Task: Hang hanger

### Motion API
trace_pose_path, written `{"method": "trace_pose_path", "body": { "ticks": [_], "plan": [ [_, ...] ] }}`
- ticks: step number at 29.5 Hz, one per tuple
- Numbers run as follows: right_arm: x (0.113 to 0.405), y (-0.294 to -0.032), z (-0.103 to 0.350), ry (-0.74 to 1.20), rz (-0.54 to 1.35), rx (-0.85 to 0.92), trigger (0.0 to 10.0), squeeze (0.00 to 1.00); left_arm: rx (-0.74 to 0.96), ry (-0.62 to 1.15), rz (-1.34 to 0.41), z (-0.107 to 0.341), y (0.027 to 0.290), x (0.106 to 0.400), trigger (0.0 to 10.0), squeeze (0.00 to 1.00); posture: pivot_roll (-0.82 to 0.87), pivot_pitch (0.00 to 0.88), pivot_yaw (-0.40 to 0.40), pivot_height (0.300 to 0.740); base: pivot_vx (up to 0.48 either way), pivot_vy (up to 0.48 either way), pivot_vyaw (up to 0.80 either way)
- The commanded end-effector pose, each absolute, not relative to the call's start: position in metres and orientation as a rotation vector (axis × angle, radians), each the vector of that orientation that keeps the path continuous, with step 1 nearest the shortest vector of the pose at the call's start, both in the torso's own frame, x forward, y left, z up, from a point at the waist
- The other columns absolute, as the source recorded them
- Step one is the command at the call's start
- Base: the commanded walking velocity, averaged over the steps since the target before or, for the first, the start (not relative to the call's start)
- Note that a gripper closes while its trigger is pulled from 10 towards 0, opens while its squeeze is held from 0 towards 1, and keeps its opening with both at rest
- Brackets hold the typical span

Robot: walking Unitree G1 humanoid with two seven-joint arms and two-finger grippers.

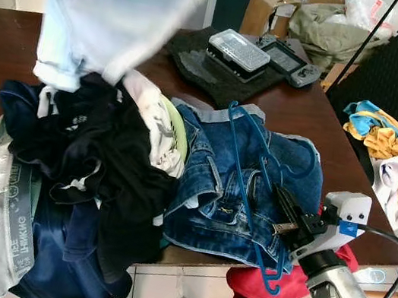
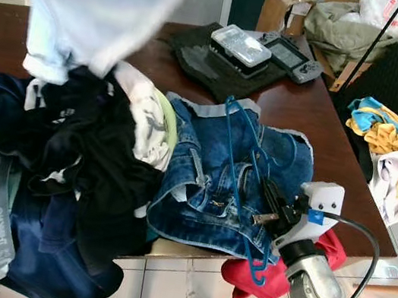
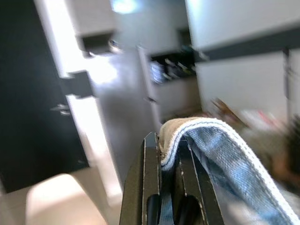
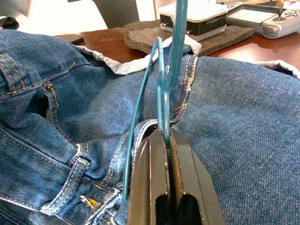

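Observation:
A thin blue hanger lies across dark blue denim shorts at the front right of the brown table. The end of one arm reaches past the table edge, above a red garment. My right gripper sits low at the shorts' right side and is shut on the hanger's wire, fingertips resting just over the denim. My left gripper is shut on the hem of a light blue garment. That garment hangs blurred, high above the table's left part.
A heap of dark and white clothes covers the table's left front and spills over the edge. At the back, a black mat holds a grey box and a controller. Colourful clothes lie on a white seat at right.

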State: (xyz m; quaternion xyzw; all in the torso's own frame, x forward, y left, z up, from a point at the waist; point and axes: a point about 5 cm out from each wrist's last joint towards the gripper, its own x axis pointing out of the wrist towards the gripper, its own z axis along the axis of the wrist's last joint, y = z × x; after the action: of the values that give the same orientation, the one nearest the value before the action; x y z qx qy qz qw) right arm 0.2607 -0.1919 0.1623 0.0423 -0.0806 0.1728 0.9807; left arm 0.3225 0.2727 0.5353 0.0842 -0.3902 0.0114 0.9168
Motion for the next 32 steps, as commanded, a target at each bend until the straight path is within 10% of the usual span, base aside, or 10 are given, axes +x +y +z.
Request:
{"method": "trace_pose_path", "body": {
  "ticks": [1, 2, 7, 8, 17, 32],
  "plan": [
    [0.260, -0.192, 0.151, -0.115, 0.339, 0.107, 10.0, 0.00, 0.130, -0.907, 0.118, 0.553, 0.289, 0.300, 2.3, 0.00, 0.10, 0.206, 0.013, 0.740, 0.000, 0.000, 0.00],
    [0.260, -0.191, 0.151, -0.116, 0.339, 0.109, 10.0, 0.00, 0.110, -0.935, 0.170, 0.558, 0.293, 0.295, 3.8, 0.00, 0.10, 0.206, 0.013, 0.740, 0.000, 0.000, 0.00],
    [0.261, -0.191, 0.151, -0.120, 0.340, 0.114, 10.0, 0.00, 0.179, -1.014, 0.279, 0.567, 0.291, 0.286, 4.5, 0.00, 0.10, 0.206, 0.013, 0.740, 0.000, 0.000, 0.00],
    [0.261, -0.191, 0.151, -0.121, 0.340, 0.115, 10.0, 0.00, 0.307, -0.996, 0.218, 0.559, 0.268, 0.299, 9.6, 0.00, 0.11, 0.207, 0.013, 0.740, 0.000, 0.000, 0.00],
    [0.262, -0.191, 0.151, -0.123, 0.338, 0.116, 10.0, 0.00, 0.265, -0.581, -0.334, 0.424, 0.169, 0.381, 10.0, 0.00, 0.10, 0.202, 0.009, 0.740, 0.000, 0.000, 0.00],
    [0.261, -0.191, 0.149, -0.124, 0.335, 0.118, 10.0, 0.00, -0.118, -0.286, -0.602, 0.320, 0.072, 0.358, 10.0, 0.00, 0.09, 0.194, 0.020, 0.740, 0.000, 0.000, 0.00]
  ]
}}
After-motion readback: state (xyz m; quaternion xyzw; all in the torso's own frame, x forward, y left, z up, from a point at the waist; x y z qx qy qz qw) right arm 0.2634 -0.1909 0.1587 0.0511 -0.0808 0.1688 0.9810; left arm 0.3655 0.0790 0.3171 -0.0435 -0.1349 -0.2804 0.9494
